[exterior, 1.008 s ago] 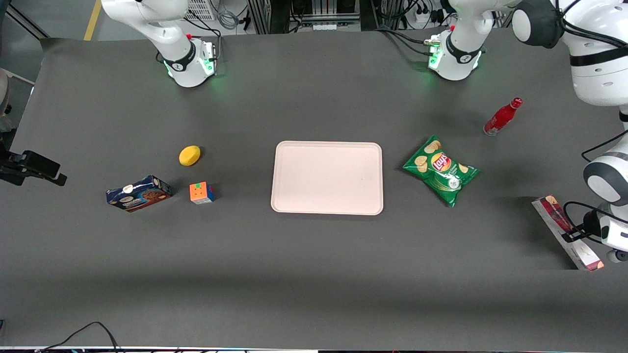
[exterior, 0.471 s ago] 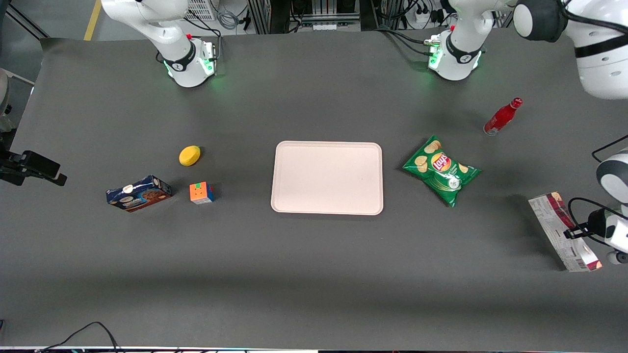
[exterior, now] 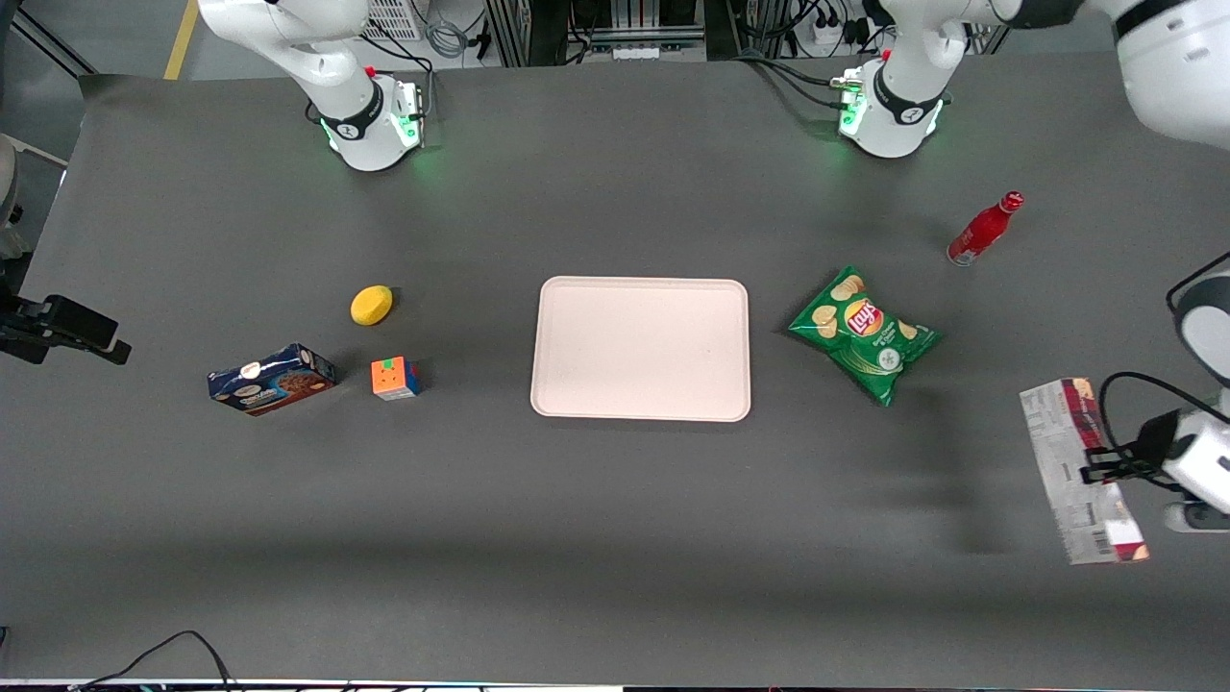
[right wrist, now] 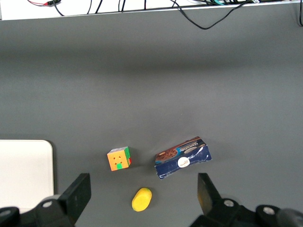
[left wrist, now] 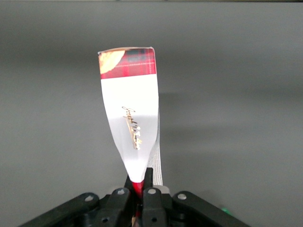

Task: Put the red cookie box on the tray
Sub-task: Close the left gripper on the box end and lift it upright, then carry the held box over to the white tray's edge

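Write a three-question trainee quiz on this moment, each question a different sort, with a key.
1. True or false: the red cookie box already lies on the tray.
2. What does the gripper hold?
A. chip bag
B. red cookie box
C. red bottle
3. Fill in: the blue cookie box lies toward the ______ arm's end of the table.

Key:
1. False; it is lifted at the working arm's end.
2. B; the fingers pinch its edge.
3. parked
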